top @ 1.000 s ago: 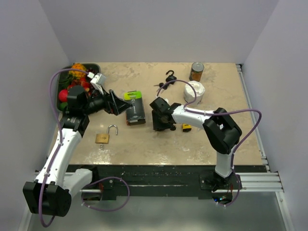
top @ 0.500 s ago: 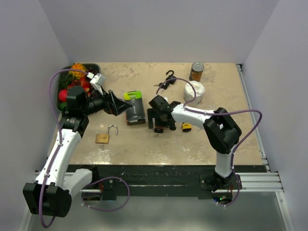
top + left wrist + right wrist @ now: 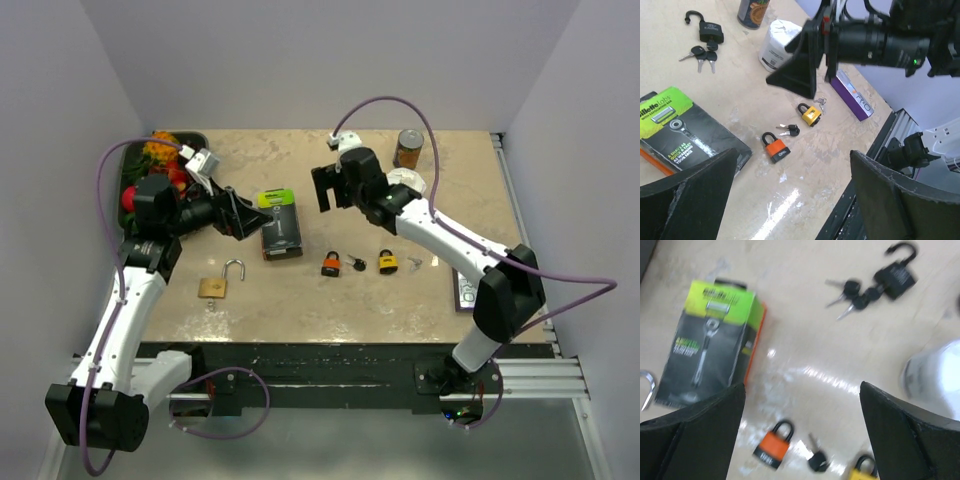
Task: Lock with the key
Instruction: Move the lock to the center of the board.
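Observation:
An orange padlock point(image 3: 330, 264) lies flat mid-table with its shackle down in the body. A black-headed key point(image 3: 357, 264) rests just right of it, apart from it. Both also show in the left wrist view, padlock point(image 3: 776, 148) and key point(image 3: 788, 130), and blurred in the right wrist view, padlock point(image 3: 774, 447) and key point(image 3: 816, 457). My right gripper point(image 3: 325, 187) hovers open well above and behind them, holding nothing point(image 3: 802, 390). My left gripper point(image 3: 236, 213) stands open and empty over the left part of the table point(image 3: 792, 170).
A yellow padlock point(image 3: 388, 262) with small keys lies right of the key. A brass padlock point(image 3: 215, 285) with raised shackle sits front left. A razor box point(image 3: 280, 222), black padlock with keys point(image 3: 895, 272), white roll point(image 3: 777, 45), can point(image 3: 409, 148), purple box point(image 3: 465, 290) and fruit tray point(image 3: 135, 165) surround.
My right gripper opened, lifted off the table's middle and swung to the back, uncovering the orange padlock and key. The left arm barely moved.

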You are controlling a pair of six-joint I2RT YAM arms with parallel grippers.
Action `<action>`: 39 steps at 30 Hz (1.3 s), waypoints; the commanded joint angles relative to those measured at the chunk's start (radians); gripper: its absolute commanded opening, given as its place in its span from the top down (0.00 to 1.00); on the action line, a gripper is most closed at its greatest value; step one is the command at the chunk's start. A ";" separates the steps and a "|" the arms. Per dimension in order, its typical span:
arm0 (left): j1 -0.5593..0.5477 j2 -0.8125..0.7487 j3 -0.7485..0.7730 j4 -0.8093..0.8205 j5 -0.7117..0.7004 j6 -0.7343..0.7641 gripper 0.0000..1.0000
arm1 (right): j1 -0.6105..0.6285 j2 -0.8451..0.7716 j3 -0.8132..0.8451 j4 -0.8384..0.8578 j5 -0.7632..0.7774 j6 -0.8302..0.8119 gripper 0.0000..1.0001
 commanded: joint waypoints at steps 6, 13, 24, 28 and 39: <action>0.010 0.019 0.066 0.038 -0.020 0.028 0.01 | -0.111 0.302 0.375 0.072 0.092 -0.137 0.01; 0.012 0.018 0.037 0.049 -0.023 0.014 0.01 | -0.134 0.555 0.633 -0.028 0.302 0.080 0.01; 0.013 0.036 0.023 0.043 -0.017 0.022 0.01 | -0.194 0.732 0.704 0.073 0.400 0.216 0.01; 0.015 0.033 0.025 0.017 -0.012 0.050 0.01 | -0.203 0.765 0.704 0.134 0.397 0.220 0.01; 0.027 0.018 0.055 -0.057 0.000 0.073 0.01 | -0.217 0.854 0.732 0.214 0.417 0.231 0.01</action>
